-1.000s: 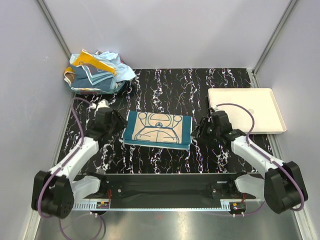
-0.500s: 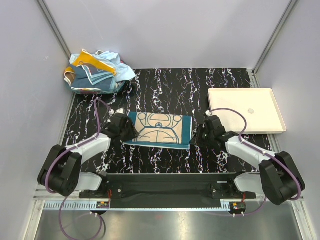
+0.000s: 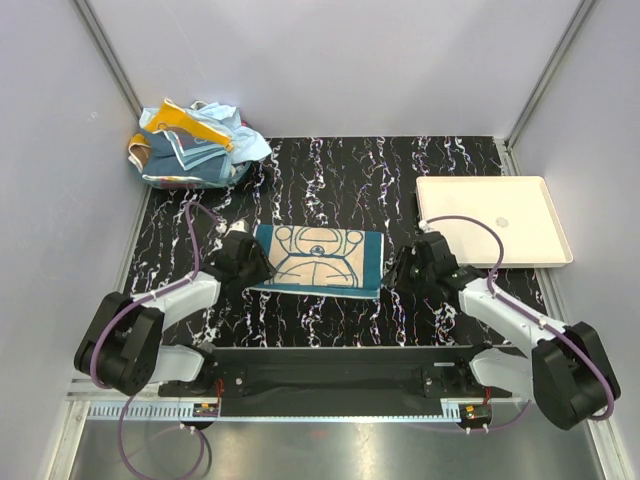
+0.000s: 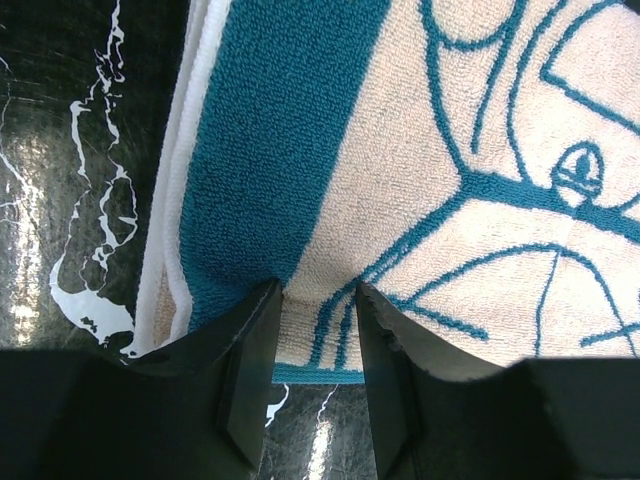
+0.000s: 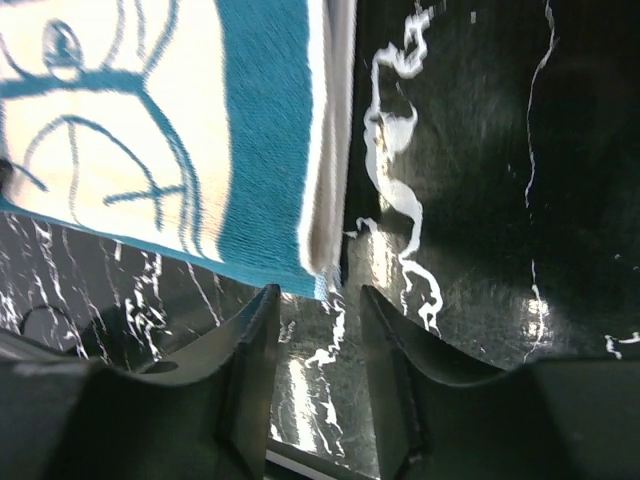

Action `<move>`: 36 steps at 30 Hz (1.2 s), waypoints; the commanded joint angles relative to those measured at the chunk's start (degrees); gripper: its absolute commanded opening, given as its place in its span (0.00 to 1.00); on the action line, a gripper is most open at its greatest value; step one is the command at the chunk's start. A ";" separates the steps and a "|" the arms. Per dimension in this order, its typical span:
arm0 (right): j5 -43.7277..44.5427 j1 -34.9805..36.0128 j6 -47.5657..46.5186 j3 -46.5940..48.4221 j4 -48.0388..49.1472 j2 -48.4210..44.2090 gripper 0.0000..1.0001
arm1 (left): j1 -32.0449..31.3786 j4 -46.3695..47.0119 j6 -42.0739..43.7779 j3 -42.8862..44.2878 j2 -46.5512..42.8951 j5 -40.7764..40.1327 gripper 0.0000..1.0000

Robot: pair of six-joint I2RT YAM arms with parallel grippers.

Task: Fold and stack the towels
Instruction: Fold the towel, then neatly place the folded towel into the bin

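Observation:
A folded teal towel with a beige centre (image 3: 318, 260) lies flat in the middle of the table. My left gripper (image 3: 252, 266) is low at its left end. In the left wrist view the left gripper (image 4: 318, 300) is part shut, its two fingertips (image 4: 255, 330) pressed over the towel's (image 4: 400, 200) near hem, with cloth showing between them. My right gripper (image 3: 398, 270) sits at the towel's right end. It (image 5: 320, 300) is open, and the towel's corner (image 5: 315, 270) lies just past its tips, not touched. More towels lie crumpled in a pile (image 3: 190, 145) at the back left.
A white tray (image 3: 495, 222) stands at the right, just behind my right arm. The black marbled table top (image 3: 330, 320) lies between the towel and the arm bases. Grey walls close in the left, right and back sides.
My left gripper has come in from the left and lower, onto the towel's left end, and its jaws have narrowed a little. The right gripper has edged nearer the towel's right corner.

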 commanded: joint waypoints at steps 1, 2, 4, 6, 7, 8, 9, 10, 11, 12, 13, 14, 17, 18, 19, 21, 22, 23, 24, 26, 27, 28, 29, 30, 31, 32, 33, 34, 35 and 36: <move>4.59 0.37 -1.28 5.55 -1.66 -1.27 0.46 | -0.13 -1.64 1.13 -0.87 -1.30 -0.70 0.42; 4.85 0.28 -1.63 6.34 -1.66 -0.66 0.48 | -0.22 -2.35 1.48 0.96 -2.09 -0.53 0.42; 5.20 0.37 -2.16 8.54 -1.22 2.06 0.49 | -1.18 -5.68 1.92 4.04 -4.02 -1.40 0.42; 5.82 0.19 -2.08 10.38 0.00 4.95 0.50 | -2.59 -8.40 2.27 9.38 -4.82 -2.10 0.42; 5.82 -0.07 -2.34 11.00 0.36 5.93 0.50 | -3.20 -8.85 2.27 11.15 -4.47 -2.46 0.43; 5.73 -0.42 -2.25 11.61 0.62 6.81 0.51 | -3.73 -9.03 2.01 12.83 -3.95 -2.55 0.43; 5.73 -0.60 -2.34 12.58 1.23 8.38 0.51 | -5.04 -8.77 1.84 16.06 -2.99 -2.46 0.43; 5.91 -0.51 -2.34 12.93 1.59 9.01 0.50 | -5.84 -8.60 1.57 17.57 -1.76 -1.94 0.43; 6.08 -1.03 -2.34 13.37 1.68 9.63 0.51 | -6.80 -8.33 1.22 19.33 1.30 -1.84 0.43; 6.08 -1.38 -2.25 13.90 1.85 10.59 0.51 | -9.42 -7.29 1.04 21.78 2.90 -2.45 0.43; 6.08 -1.74 -2.25 14.08 2.12 11.03 0.51 | -10.67 -6.67 0.78 23.11 4.39 -2.55 0.43; 5.82 -2.09 -2.17 14.17 2.38 11.39 0.51 | -11.99 -6.05 0.17 24.08 8.15 -2.55 0.43; 5.21 -3.06 -2.26 14.26 3.00 13.23 0.54 | -17.00 -2.45 -1.32 26.29 13.27 -2.64 0.43; 4.86 -3.41 -2.17 13.82 3.78 13.58 0.54 | -19.01 -0.18 -1.59 26.46 16.50 -1.16 0.42; 4.51 -3.50 -1.99 13.56 4.31 13.93 0.57 | -20.07 0.63 -2.03 26.64 17.84 -1.05 0.42; 3.54 -3.59 -2.08 13.03 5.63 15.34 0.59 | -23.40 2.04 -3.26 26.47 21.61 -1.32 0.42; 2.84 -3.67 -1.99 12.85 6.07 15.95 0.61 | -24.29 2.39 -4.13 25.86 22.50 -0.97 0.42; 2.31 -3.67 -1.82 12.68 6.86 17.26 0.62 | -25.96 3.87 -4.58 25.24 23.30 -0.79 0.41; 1.87 -3.76 -1.64 12.50 7.47 17.89 0.63 | -26.67 4.32 -5.10 24.71 24.09 -1.05 0.41; 0.81 -3.67 -1.64 11.97 9.06 19.56 0.65 | -28.34 5.73 -6.25 22.26 24.01 -1.58 0.41; 0.55 -3.67 -1.64 11.80 9.41 20.08 0.66 | -28.69 6.17 -6.69 21.38 24.01 -1.58 0.41; 0.29 -3.59 -1.64 11.62 9.67 20.70 0.67 | -29.05 6.35 -7.04 20.93 24.09 -1.58 0.41; 0.20 -3.59 -1.55 11.18 10.29 21.75 0.67 | -29.57 6.35 -7.30 20.32 24.27 -1.75 0.41; 0.20 -3.59 -1.20 10.92 10.64 22.20 0.68 | -29.84 6.26 -7.39 20.14 24.79 -1.76 0.41; 0.37 -3.50 -1.03 10.74 10.99 22.81 0.68 | -30.01 6.61 -7.74 19.96 24.97 -1.67 0.41; 0.37 -3.32 -0.76 10.48 11.43 23.68 0.67 | -30.19 6.87 -8.01 19.70 25.06 -1.67 0.41; 0.72 -3.06 -0.50 10.39 11.52 24.13 0.66 | -30.37 6.96 -8.18 19.70 24.97 -1.84 0.41; 1.68 -2.54 -0.50 10.39 11.52 24.66 0.65 | -30.54 6.96 -8.36 19.44 24.97 -1.84 0.40; 2.13 -1.75 -0.41 10.48 11.44 25.62 0.64 | -30.63 7.05 -8.45 19.43 24.80 -2.11 0.40; 2.56 -1.48 -0.06 10.48 11.35 26.06 0.61 | -30.72 7.05 -8.45 19.43 24.80 -2.02 0.40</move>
